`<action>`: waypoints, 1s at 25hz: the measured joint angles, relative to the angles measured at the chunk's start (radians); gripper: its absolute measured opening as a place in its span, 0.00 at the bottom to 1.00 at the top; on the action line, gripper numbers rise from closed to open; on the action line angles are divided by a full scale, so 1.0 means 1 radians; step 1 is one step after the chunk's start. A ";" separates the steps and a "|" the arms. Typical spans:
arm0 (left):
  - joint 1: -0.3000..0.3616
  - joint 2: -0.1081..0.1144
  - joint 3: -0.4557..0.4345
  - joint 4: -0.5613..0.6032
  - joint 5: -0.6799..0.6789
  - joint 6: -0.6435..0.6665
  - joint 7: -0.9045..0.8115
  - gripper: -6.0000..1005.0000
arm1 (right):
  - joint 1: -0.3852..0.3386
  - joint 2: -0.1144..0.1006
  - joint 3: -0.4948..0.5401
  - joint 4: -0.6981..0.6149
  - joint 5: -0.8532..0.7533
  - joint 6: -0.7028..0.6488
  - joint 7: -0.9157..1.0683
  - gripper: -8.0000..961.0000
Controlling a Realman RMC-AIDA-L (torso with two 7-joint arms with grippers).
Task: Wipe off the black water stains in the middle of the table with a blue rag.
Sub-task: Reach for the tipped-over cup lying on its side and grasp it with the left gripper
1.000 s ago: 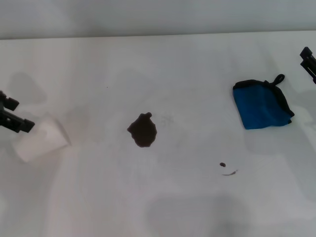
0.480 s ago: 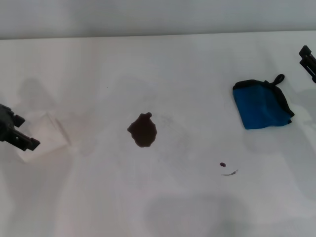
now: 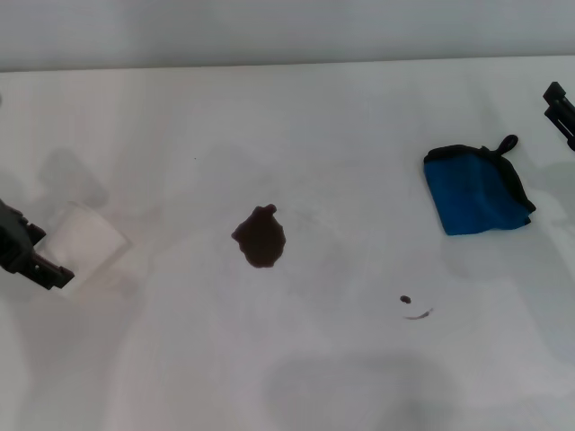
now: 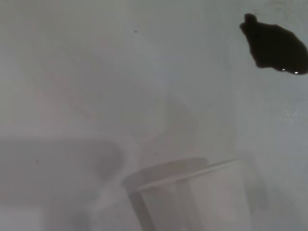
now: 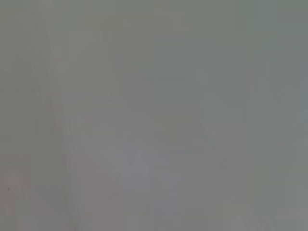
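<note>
At the table's [image 3: 296, 377] near middle lay open white surface; black water stains [image 3: 260, 237] sat centrally, small marks toward four o'clock. Left gripper [image 3: 31, 256] at nine o'clock beside a paper cup [image 3: 85, 241], jaws open. Blue rag [image 3: 476, 190] lay at two o'clock; right gripper [image 3: 562, 109] at the far-right edge, jaws unreadable.

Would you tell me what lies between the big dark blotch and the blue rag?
Nothing: in the head view, only bare white table separates the black water stains from the blue rag.
</note>
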 joint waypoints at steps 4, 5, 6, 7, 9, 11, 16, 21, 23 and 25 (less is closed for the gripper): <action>0.007 0.000 0.000 0.016 -0.001 -0.033 -0.013 0.87 | 0.000 -0.001 0.000 0.000 0.000 -0.001 0.000 0.87; 0.009 -0.001 -0.001 0.020 -0.002 -0.044 -0.015 0.87 | 0.000 -0.001 0.000 0.000 0.000 -0.001 0.000 0.87; 0.011 -0.001 -0.001 0.025 -0.004 -0.052 -0.017 0.87 | 0.000 -0.001 0.000 0.000 0.000 -0.003 0.000 0.87; 0.014 -0.001 -0.001 0.032 -0.007 -0.068 -0.020 0.87 | 0.000 -0.001 0.000 0.000 0.000 -0.004 0.000 0.87; 0.019 -0.002 -0.001 0.046 -0.011 -0.099 -0.024 0.87 | 0.000 -0.001 0.000 0.000 0.000 -0.005 0.000 0.87; 0.025 -0.003 -0.002 0.059 -0.020 -0.122 -0.026 0.87 | 0.000 -0.001 0.000 0.000 0.000 -0.005 0.000 0.87; 0.043 -0.001 -0.002 0.087 -0.068 -0.155 -0.022 0.87 | 0.000 -0.001 0.000 0.000 0.000 -0.006 0.000 0.87; 0.057 0.001 -0.002 0.122 -0.078 -0.190 -0.014 0.87 | 0.003 0.000 0.000 0.000 0.000 -0.006 0.000 0.87; 0.062 0.002 -0.002 0.137 -0.079 -0.205 -0.014 0.87 | 0.005 0.000 0.000 0.001 0.000 -0.006 0.000 0.87; 0.067 0.003 -0.002 0.147 -0.080 -0.217 -0.014 0.87 | 0.007 0.000 0.000 0.002 0.000 -0.006 0.000 0.87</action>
